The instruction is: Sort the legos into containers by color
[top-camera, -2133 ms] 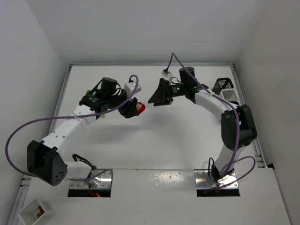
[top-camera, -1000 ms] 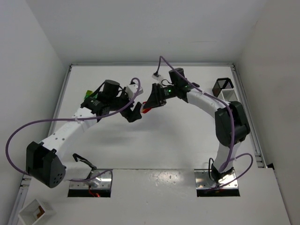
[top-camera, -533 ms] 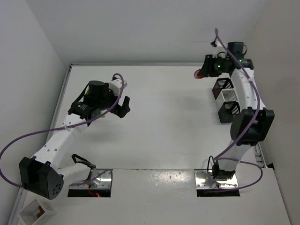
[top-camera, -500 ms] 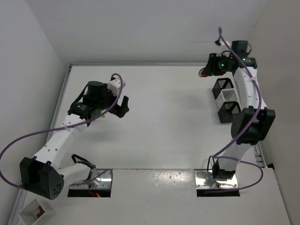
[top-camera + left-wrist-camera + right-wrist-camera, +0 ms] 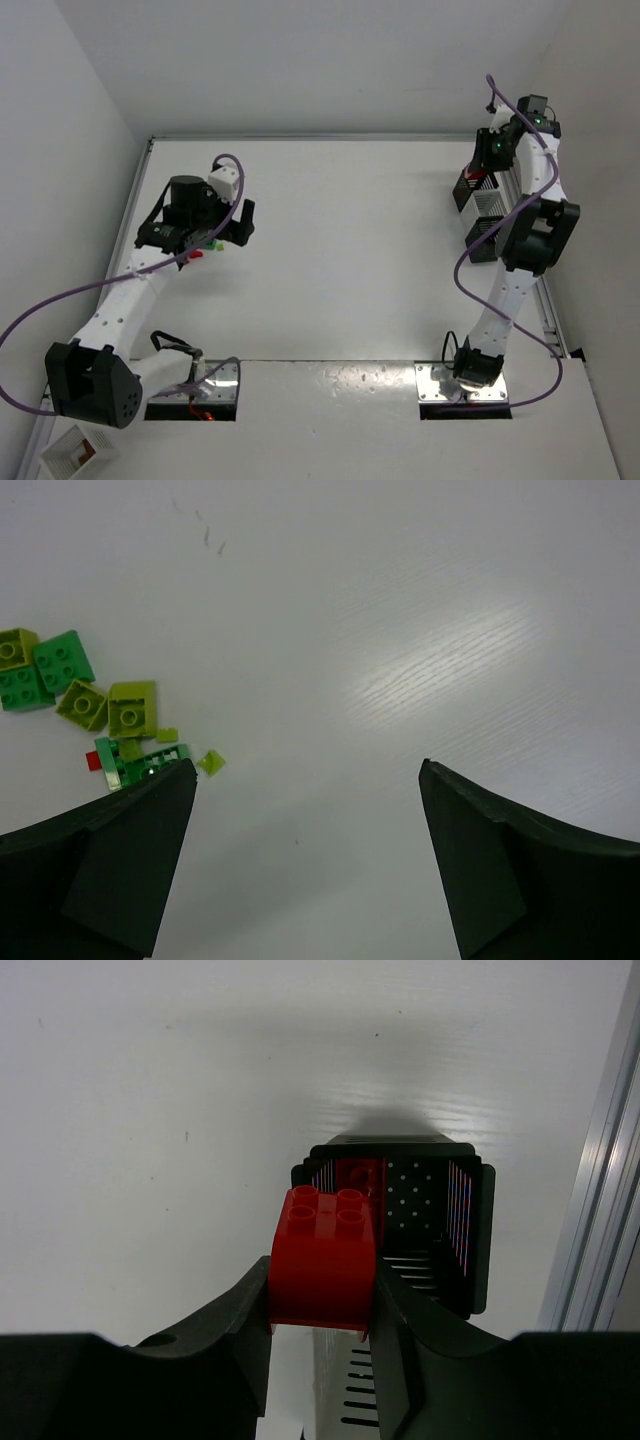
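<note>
Tabletop (image 5: 150,1090) bin (image 5: 472,1230) holds red lego (image 5: 358,1173); right claw (image 5: 322,1295) grips red brick (image 5: 322,1250), left claw (image 5: 307,780) gapes

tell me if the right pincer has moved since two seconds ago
Yes. In the top view the right pincer went from the table middle to its far right edge, above the black bins, gripping a red brick.

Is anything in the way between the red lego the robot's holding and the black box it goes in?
No, nothing visible is in the way. The right gripper holds the red brick right by the black bin, whose top is open, with only air between them. Another red piece lies inside.
</note>
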You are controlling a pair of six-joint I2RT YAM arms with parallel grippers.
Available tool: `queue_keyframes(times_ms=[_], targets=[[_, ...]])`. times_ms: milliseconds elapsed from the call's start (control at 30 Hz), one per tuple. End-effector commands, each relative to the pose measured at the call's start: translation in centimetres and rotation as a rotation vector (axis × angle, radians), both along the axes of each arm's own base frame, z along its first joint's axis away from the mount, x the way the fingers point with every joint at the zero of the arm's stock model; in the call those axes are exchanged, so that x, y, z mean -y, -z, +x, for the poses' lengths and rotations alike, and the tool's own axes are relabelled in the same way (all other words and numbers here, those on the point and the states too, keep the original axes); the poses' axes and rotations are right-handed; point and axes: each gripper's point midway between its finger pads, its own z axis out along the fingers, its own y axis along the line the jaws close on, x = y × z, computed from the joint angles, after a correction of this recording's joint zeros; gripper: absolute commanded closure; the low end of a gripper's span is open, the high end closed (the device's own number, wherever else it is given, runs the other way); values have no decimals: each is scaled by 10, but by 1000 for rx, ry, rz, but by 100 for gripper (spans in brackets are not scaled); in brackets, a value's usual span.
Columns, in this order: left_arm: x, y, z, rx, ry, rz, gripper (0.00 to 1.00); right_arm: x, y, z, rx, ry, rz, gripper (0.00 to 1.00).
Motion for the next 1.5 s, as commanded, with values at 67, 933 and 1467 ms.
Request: queue_keyframes(times_ms=[67,933,1467], targets=[[-13,-13,10,31,-40,12,0,19,-17,11,55,24,-53,100],[-85,9,10,-32,-164,89,0,-24,-78,-30,142,-87,18,38],[-177,112,-21,-306,-159,249,15,-143,-35,-147,177,-273,129,27]])
